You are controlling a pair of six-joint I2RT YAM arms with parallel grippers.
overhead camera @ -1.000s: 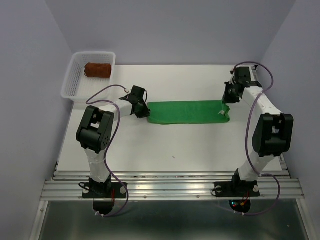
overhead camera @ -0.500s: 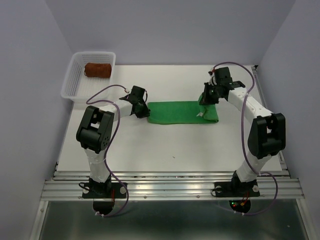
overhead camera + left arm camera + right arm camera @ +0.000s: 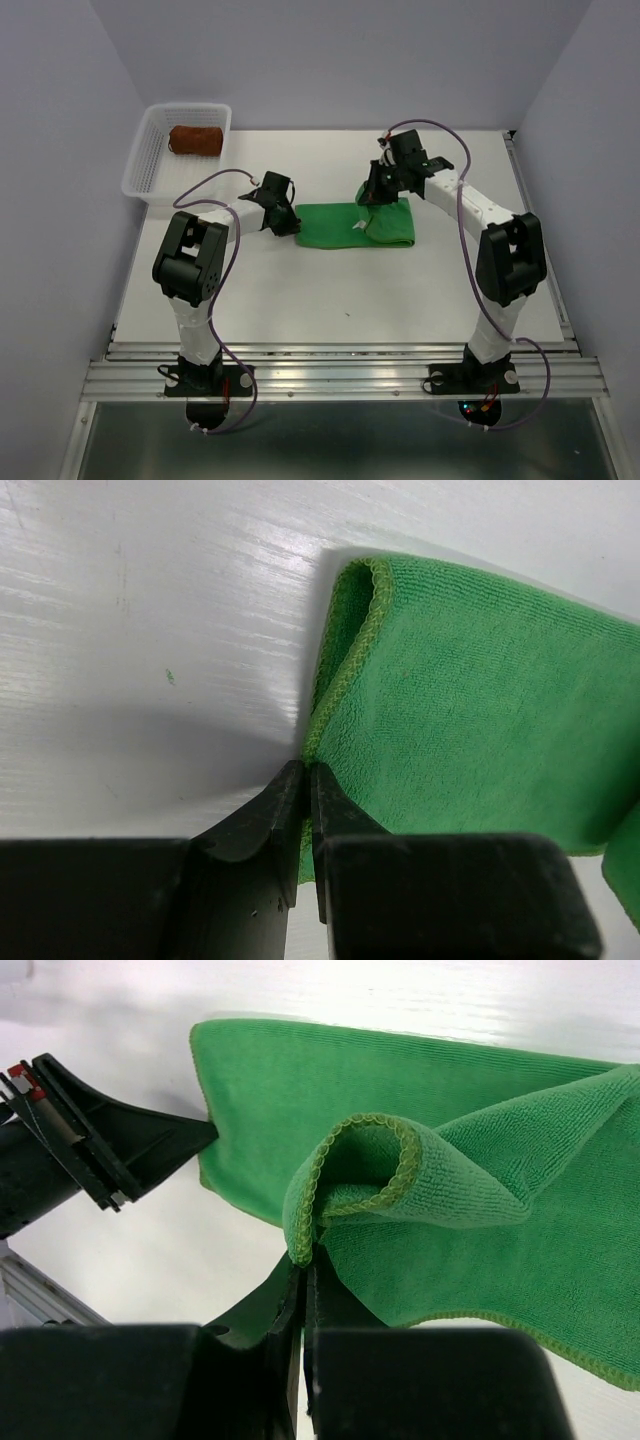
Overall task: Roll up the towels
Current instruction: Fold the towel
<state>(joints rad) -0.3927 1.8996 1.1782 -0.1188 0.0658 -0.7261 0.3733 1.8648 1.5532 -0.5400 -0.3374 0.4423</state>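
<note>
I find the left gripper (image 3: pixel 305 775) pinched on the nine-o'clock edge of the green towel (image 3: pixel 325 228). The right gripper (image 3: pixel 303 1265) clamps the three-o'clock end, folded over toward nine.

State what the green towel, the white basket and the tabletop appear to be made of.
Green towel: soft cloth, probably microfibre, matt; a fine ribbed pile and a stitched hem show.
White basket: probably moulded plastic; thin, even lattice walls with a solid rim.
Tabletop: hard white surface with faint streaked grain and a soft sheen, perhaps painted or laminated board; the views do not settle which.
</note>
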